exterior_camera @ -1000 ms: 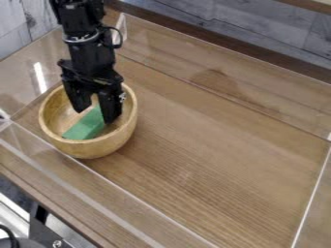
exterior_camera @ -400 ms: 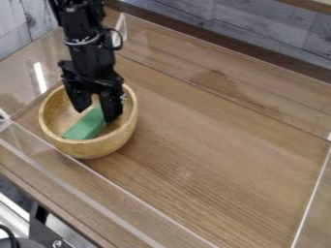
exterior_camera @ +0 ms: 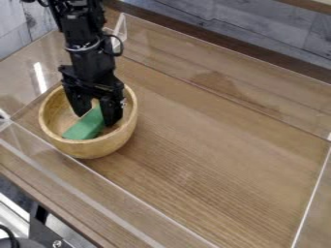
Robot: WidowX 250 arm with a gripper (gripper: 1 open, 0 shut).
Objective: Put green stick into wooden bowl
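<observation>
The wooden bowl [exterior_camera: 58, 136] sits at the left of the table, round and light tan. Inside it lies the green stick [exterior_camera: 85, 128], a bright green block resting on the bowl's floor, tilted along the inner wall. My gripper [exterior_camera: 97, 113] hangs straight down over the bowl, black fingers spread on either side of the stick's upper end. It is open, and the fingers do not clamp the stick. The stick's far end is partly hidden behind the fingers.
A clear plastic wall [exterior_camera: 195, 208] rings the wooden tabletop [exterior_camera: 220, 126] on all sides. The bowl stands close to the front-left wall. A grey plank backdrop [exterior_camera: 246, 24] runs behind the table.
The gripper has shifted very slightly down, lower into the bowl. The stick and the bowl have stayed where they were.
</observation>
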